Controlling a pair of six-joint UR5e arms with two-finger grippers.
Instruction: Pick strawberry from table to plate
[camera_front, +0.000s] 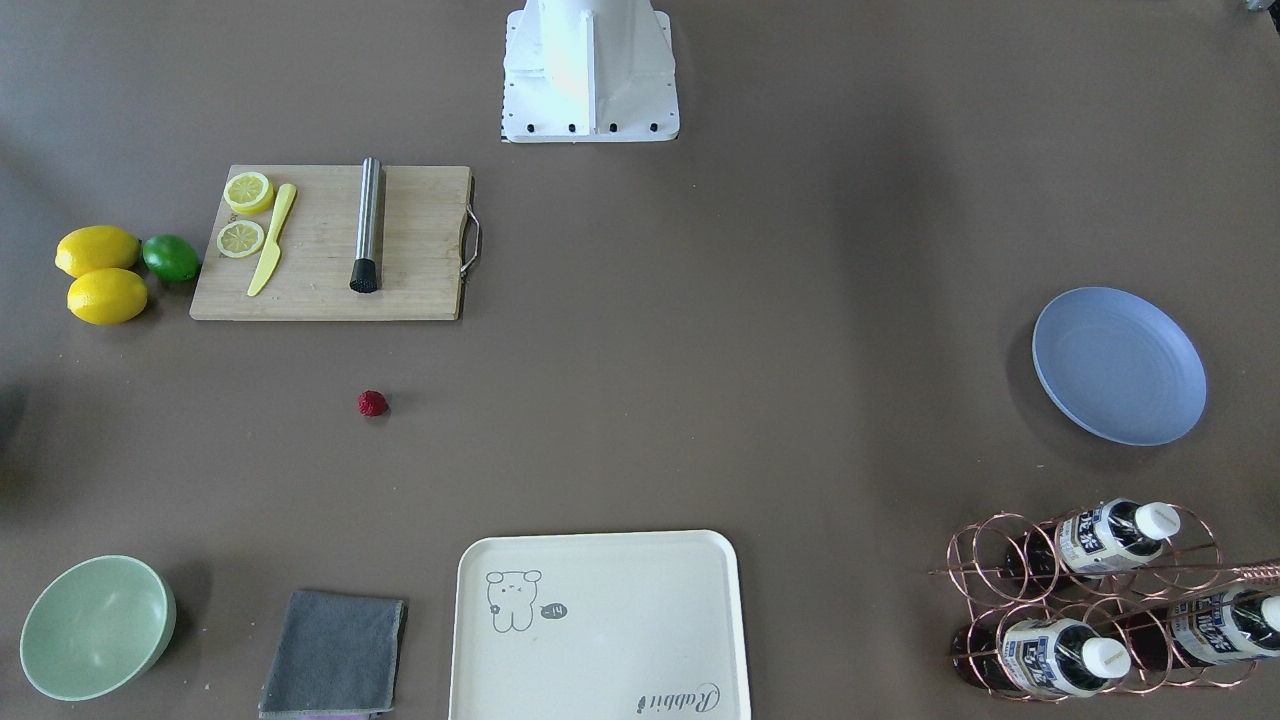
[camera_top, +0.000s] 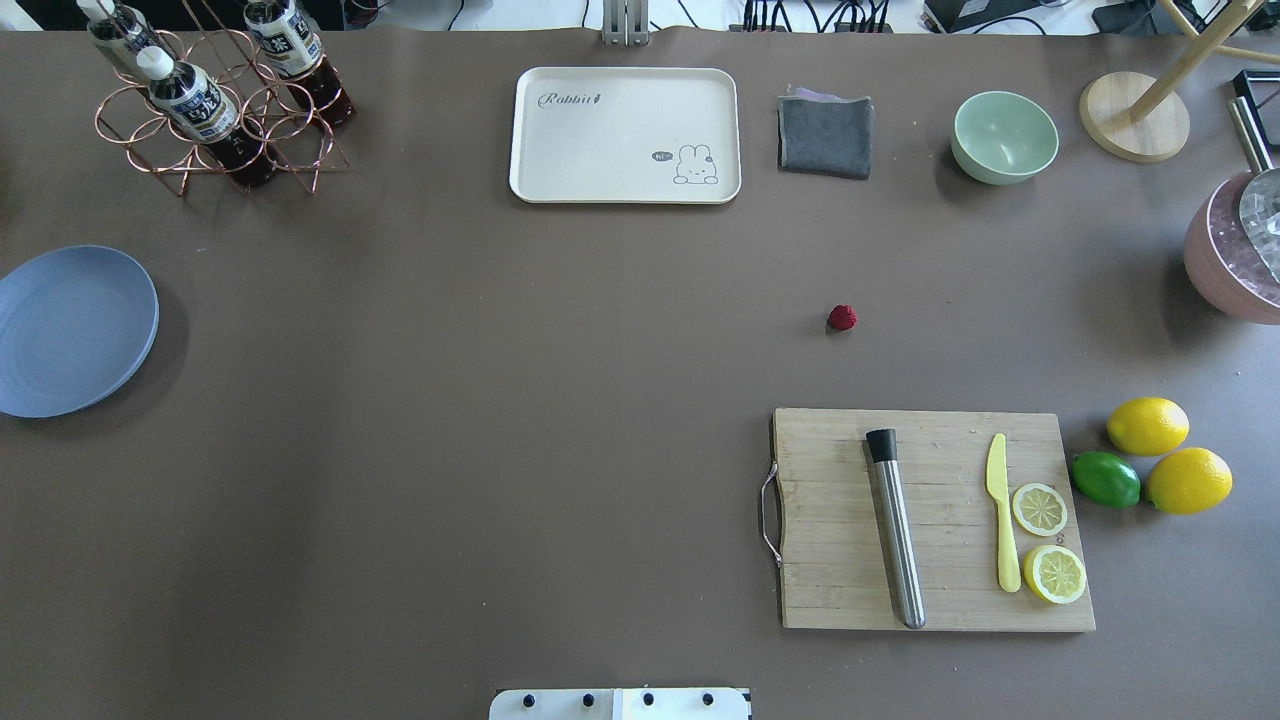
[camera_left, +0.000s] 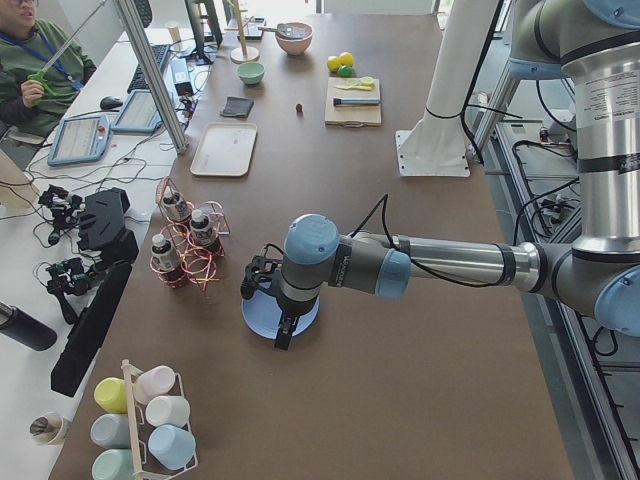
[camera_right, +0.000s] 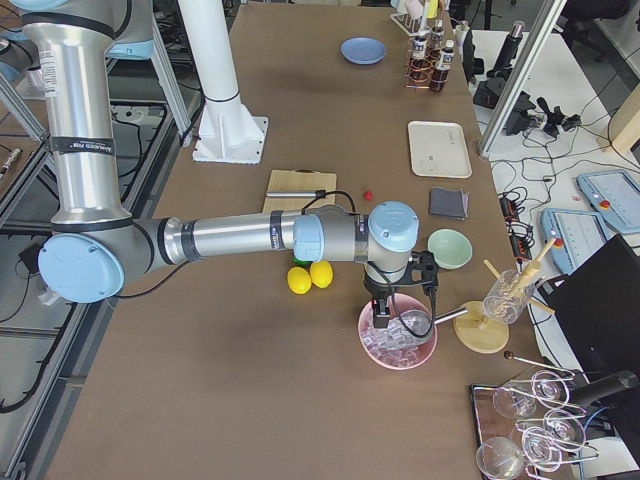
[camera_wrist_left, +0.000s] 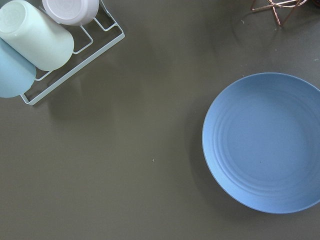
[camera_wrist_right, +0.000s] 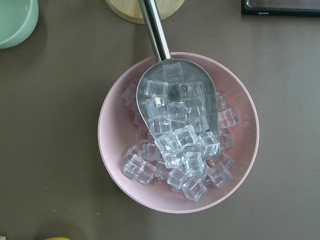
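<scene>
The strawberry (camera_front: 372, 403) (camera_top: 842, 318) lies alone on the brown table (camera_front: 700, 350), between the cutting board and the cream tray. The blue plate (camera_front: 1118, 365) (camera_top: 70, 330) (camera_wrist_left: 265, 142) sits bare at the table's left end, far from the berry. In the exterior left view my left gripper (camera_left: 283, 338) hangs over the plate (camera_left: 258, 318); I cannot tell whether it is open or shut. In the exterior right view my right gripper (camera_right: 381, 320) hovers above a pink bowl of ice, and I cannot tell its state. Neither wrist view shows any fingers.
A wooden cutting board (camera_top: 935, 518) holds a steel muddler, a yellow knife and lemon slices; two lemons and a lime (camera_top: 1105, 479) lie beside it. Cream tray (camera_top: 625, 135), grey cloth (camera_top: 825, 137), green bowl (camera_top: 1004, 137), bottle rack (camera_top: 215, 100), ice bowl (camera_wrist_right: 177, 132), cup rack (camera_wrist_left: 55, 40).
</scene>
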